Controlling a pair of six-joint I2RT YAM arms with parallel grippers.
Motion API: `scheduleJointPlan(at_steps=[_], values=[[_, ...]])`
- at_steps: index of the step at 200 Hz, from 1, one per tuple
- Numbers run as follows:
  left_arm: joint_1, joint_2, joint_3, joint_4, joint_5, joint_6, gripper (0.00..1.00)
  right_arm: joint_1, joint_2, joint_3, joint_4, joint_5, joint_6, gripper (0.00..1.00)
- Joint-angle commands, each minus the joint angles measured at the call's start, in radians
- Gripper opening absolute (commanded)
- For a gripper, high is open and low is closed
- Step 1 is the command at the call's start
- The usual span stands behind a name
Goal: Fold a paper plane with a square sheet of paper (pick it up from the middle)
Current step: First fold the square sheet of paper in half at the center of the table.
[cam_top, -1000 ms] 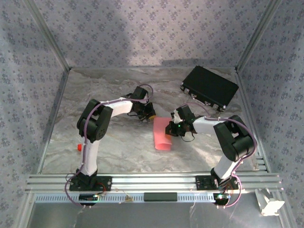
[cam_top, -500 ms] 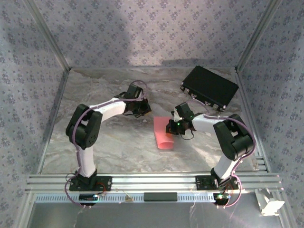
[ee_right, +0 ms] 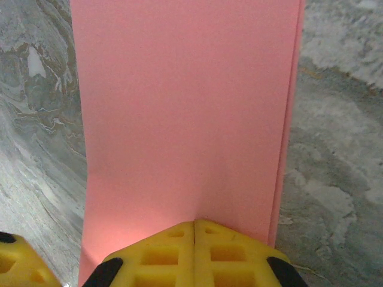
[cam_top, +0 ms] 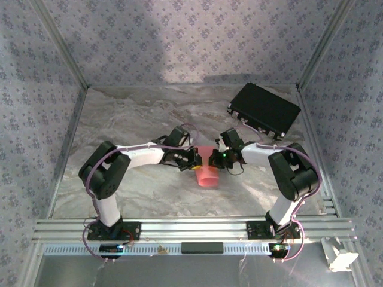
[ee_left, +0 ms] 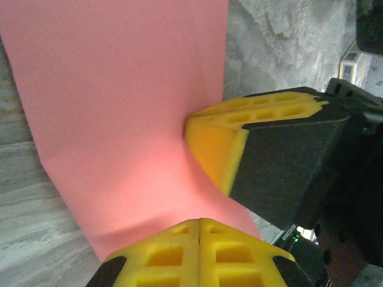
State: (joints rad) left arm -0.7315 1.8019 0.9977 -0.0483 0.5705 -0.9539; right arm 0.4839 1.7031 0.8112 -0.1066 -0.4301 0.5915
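Right wrist view is showing you the right gripper (ee_right: 194, 223), jaws together, touching the near edge of the square sheet of paper (ee_right: 185, 107) lying doubled ahead of it, with the left gripper (ee_left: 199, 220), likewise closed, meeting it opposite, so you are seemingly working just past the first fold, nose and wings remaining.

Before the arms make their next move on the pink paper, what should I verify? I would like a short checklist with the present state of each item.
1. The left fingers are shut: ok.
2. The right fingers are shut: ok.
3. Both pairs of fingers meet at the pink sheet of paper: ok.
4. Paper pinched, or only pressed down: cannot tell.
5. Paper layers flush at the edges: cannot tell; a thin strip shows beside one edge in the right wrist view.
6. Black case apart from the paper: ok.
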Motion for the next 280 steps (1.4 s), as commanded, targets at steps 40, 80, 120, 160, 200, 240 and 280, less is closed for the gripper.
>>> scheduleJointPlan(at_steps=[40, 80, 120, 160, 200, 240, 280], values=[[0.005, 0.037, -0.027, 0.081, 0.019, -0.030, 0.01, -0.011, 0.019, -0.044, -0.059, 0.070, 0.007, 0.00], [0.009, 0.056, -0.037, 0.048, -0.001, 0.013, 0.00, -0.012, 0.021, -0.048, -0.052, 0.067, 0.010, 0.00], [0.013, 0.051, -0.100, 0.070, -0.033, 0.023, 0.00, -0.014, 0.027, -0.053, -0.047, 0.066, 0.011, 0.00], [0.014, 0.048, -0.171, 0.075, -0.068, 0.074, 0.00, -0.016, 0.024, -0.063, -0.042, 0.070, 0.014, 0.00], [0.014, 0.000, -0.168, 0.078, -0.074, 0.073, 0.01, -0.017, 0.020, -0.069, -0.042, 0.071, 0.013, 0.00], [-0.002, -0.099, -0.155, 0.117, -0.059, -0.026, 0.00, -0.021, 0.014, -0.073, -0.053, 0.079, 0.012, 0.00], [-0.016, -0.081, -0.177, 0.190, -0.007, -0.077, 0.00, -0.024, 0.012, -0.076, -0.055, 0.076, 0.010, 0.00]])
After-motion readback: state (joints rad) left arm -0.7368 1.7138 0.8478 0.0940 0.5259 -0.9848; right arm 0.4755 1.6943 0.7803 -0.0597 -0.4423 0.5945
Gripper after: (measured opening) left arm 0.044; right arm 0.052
